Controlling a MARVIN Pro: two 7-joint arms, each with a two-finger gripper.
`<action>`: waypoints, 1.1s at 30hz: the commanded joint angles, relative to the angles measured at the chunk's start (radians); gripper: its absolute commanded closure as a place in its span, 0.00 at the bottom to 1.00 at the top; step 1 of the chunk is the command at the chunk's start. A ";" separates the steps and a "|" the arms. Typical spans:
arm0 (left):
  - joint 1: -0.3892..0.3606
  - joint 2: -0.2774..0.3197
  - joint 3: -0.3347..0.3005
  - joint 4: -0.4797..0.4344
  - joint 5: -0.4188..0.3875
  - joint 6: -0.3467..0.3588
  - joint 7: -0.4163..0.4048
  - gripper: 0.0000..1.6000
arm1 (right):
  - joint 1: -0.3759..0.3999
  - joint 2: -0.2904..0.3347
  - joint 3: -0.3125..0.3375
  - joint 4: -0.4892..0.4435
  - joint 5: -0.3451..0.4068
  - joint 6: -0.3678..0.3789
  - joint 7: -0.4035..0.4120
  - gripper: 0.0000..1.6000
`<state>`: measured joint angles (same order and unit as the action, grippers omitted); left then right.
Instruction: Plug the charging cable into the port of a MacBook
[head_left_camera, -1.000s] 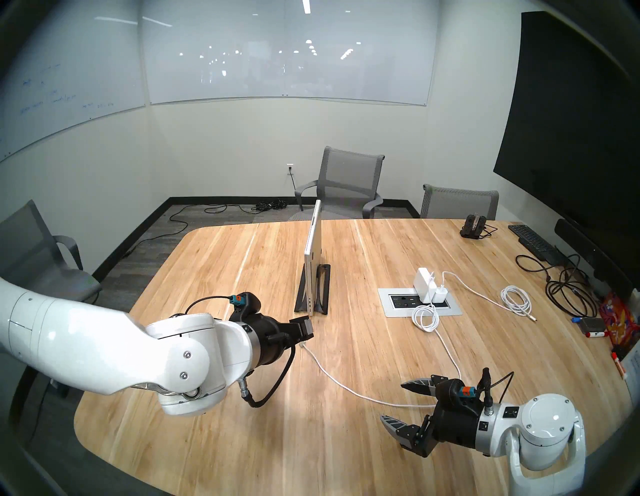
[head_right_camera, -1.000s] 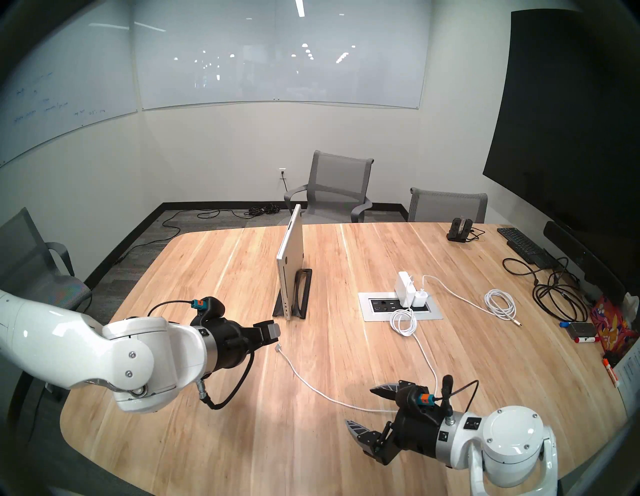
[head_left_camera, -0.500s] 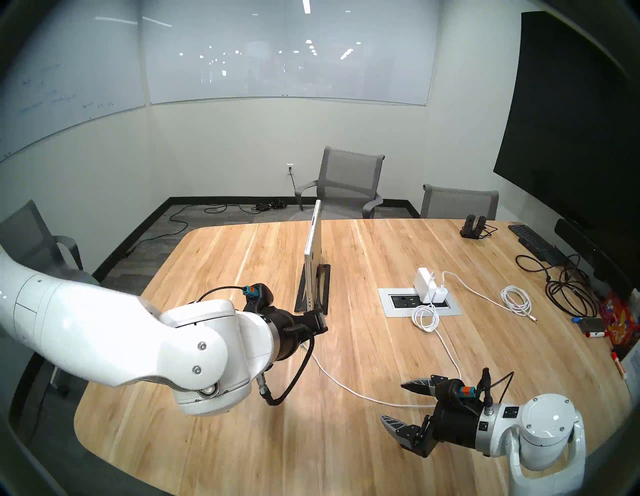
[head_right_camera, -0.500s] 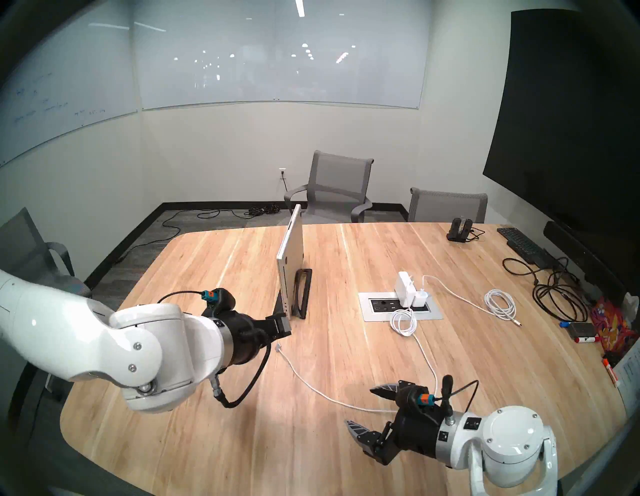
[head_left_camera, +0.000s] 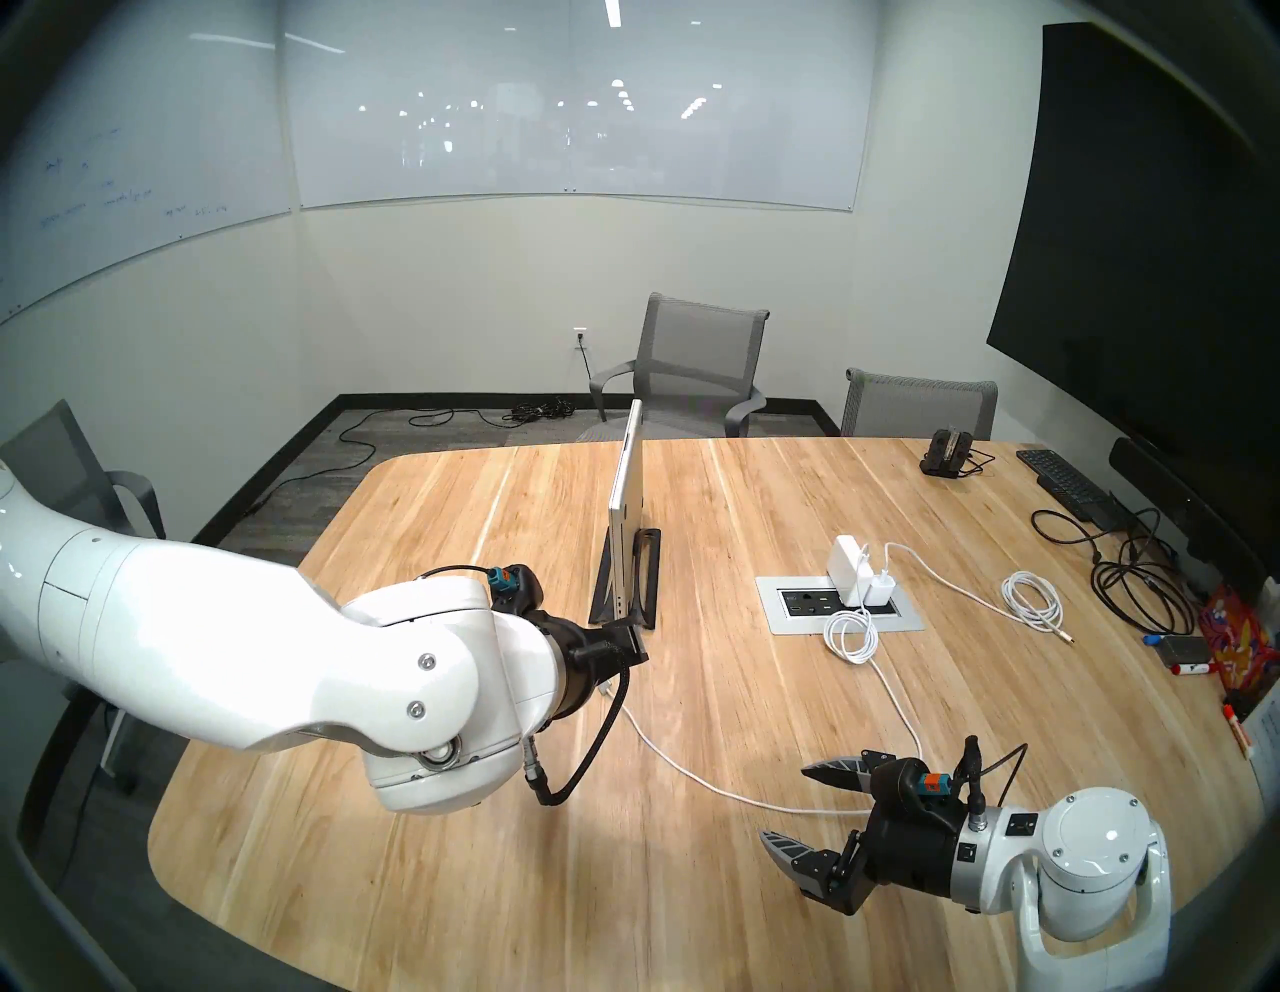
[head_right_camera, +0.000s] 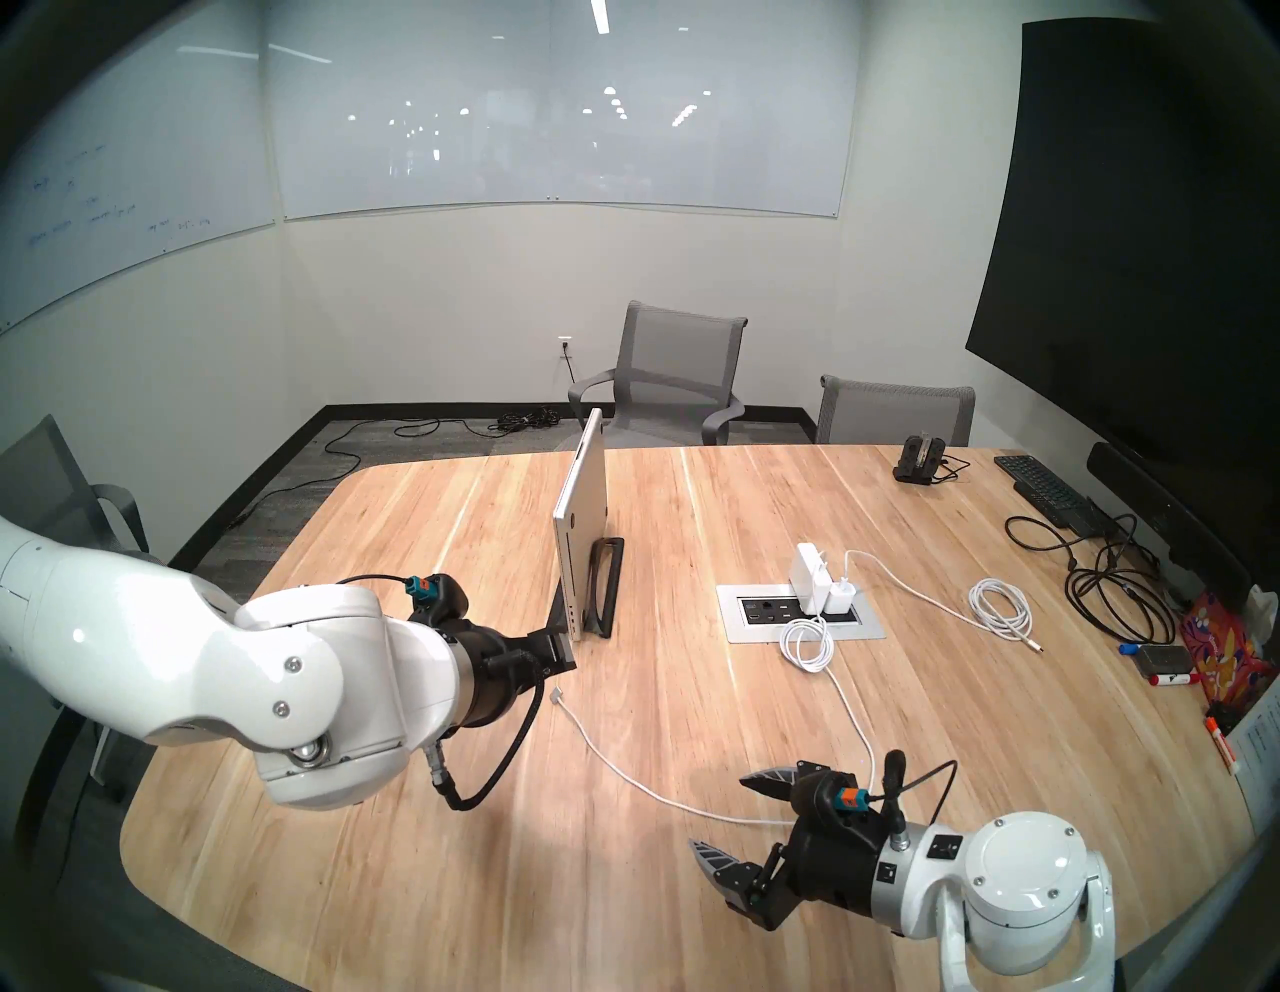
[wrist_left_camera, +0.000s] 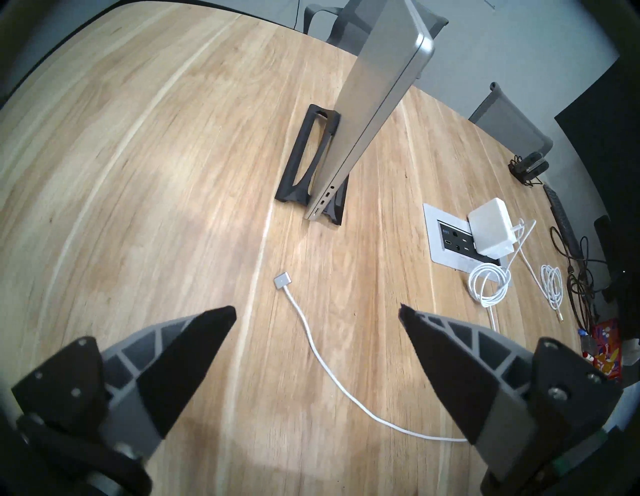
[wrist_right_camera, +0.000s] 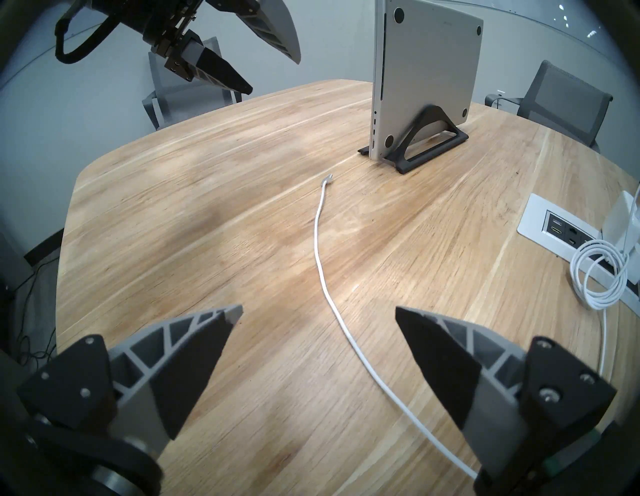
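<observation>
Left end effector (wrist_left_camera: 317, 311), ribbed fingers apart, above flat squarish connector of charging cable (wrist_left_camera: 329, 363).

- Head pair: high, looking down across the counter (head_left_camera: 692, 866) toward the far wall; nearly twin pictures, my arms at both lower corners.
- Left wrist: above the counter, tilted down and forward at the MacBook (wrist_left_camera: 374, 104), its port edge toward me, connector of the charging cable (wrist_left_camera: 283, 280) near.
- Right wrist: low, facing across the counter; shares MacBook (wrist_right_camera: 426, 72), cable, and catches my left pincer (wrist_right_camera: 266, 69) overhead.
</observation>
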<state>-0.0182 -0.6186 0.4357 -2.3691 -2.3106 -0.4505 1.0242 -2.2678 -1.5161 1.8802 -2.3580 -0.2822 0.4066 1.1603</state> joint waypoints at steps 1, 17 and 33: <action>0.029 -0.048 -0.025 0.051 -0.040 -0.030 -0.017 0.00 | 0.001 0.001 0.003 -0.016 0.001 0.001 0.001 0.00; 0.109 -0.154 -0.078 0.117 -0.147 -0.147 -0.028 0.00 | 0.001 0.000 0.003 -0.016 0.000 0.000 0.003 0.00; 0.169 -0.223 -0.069 0.179 -0.175 -0.208 -0.027 0.00 | 0.002 -0.002 0.004 -0.016 -0.002 0.000 0.005 0.00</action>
<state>0.1344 -0.8038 0.3696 -2.1988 -2.4897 -0.6389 1.0009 -2.2671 -1.5193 1.8813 -2.3577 -0.2856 0.4061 1.1638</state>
